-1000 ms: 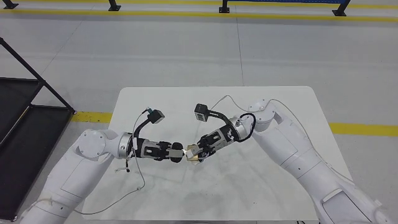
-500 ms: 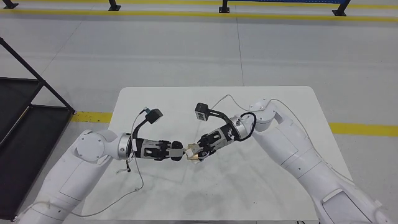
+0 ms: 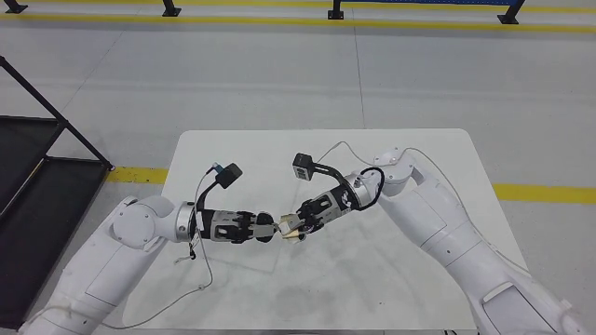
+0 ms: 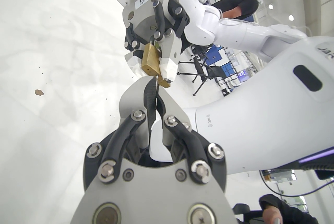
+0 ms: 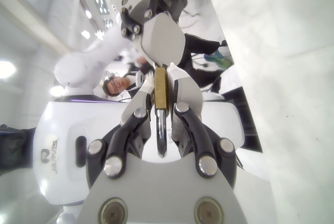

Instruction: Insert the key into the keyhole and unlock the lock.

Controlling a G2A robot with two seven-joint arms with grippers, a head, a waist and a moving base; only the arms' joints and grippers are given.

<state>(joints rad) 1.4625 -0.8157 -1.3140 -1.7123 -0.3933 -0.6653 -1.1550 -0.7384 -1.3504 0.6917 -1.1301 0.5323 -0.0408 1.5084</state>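
Left gripper [image 4: 154,89], pinching key [image 4: 156,81], rolls slightly at lock [image 4: 150,61] base. Right gripper [image 5: 160,78] clamps lock. Key probably seating, turn pending.

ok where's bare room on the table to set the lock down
Bare: the far strip of the table beyond both arms, and the near patch between them. Crowded: the middle, where left claw, with key, and right claw meet at the padlock.
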